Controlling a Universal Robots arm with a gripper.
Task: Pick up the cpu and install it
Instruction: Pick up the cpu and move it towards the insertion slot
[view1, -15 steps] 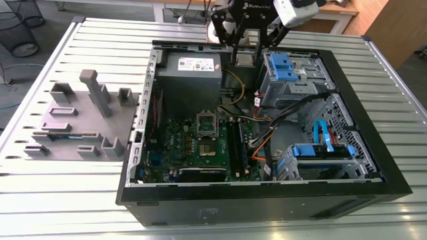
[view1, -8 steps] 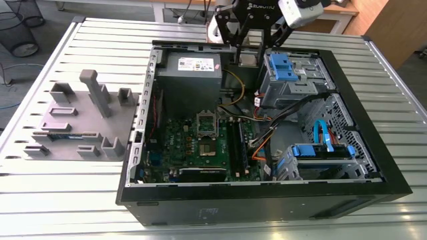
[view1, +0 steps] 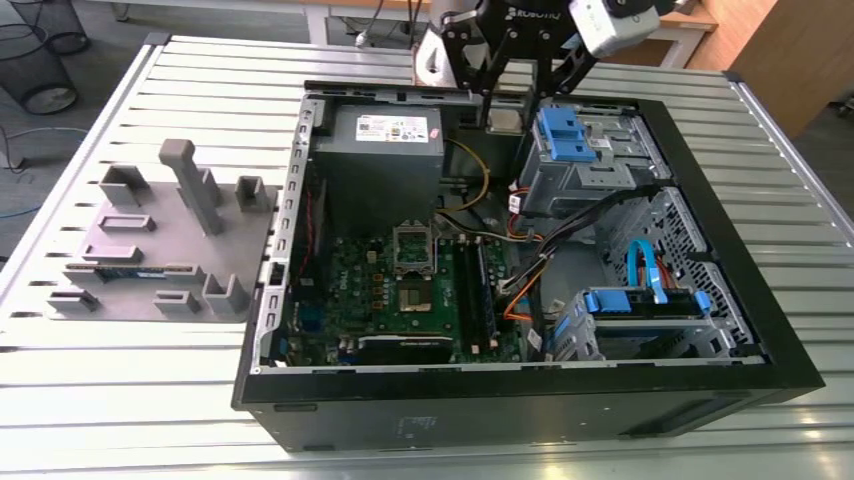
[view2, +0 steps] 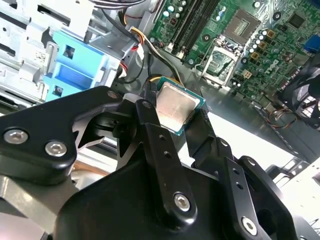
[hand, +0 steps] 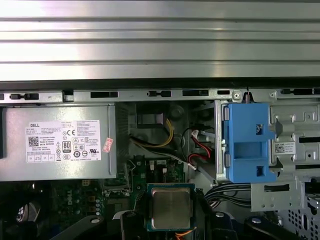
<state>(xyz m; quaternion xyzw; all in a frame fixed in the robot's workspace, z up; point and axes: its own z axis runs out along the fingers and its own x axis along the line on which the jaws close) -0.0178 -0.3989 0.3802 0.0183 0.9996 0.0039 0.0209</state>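
The cpu is a small square chip with a silver-grey top and a green edge. My gripper is shut on it, one black finger on each side. It hangs above the far end of the open computer case, between the power supply and the blue drive cage. The board's open cpu socket lies lower down and nearer the middle of the case, apart from the chip.
A grey power supply and blue drive brackets flank the gripper. Loose cables run beneath it. A grey moulded tray sits on the slatted table at the exterior view's left.
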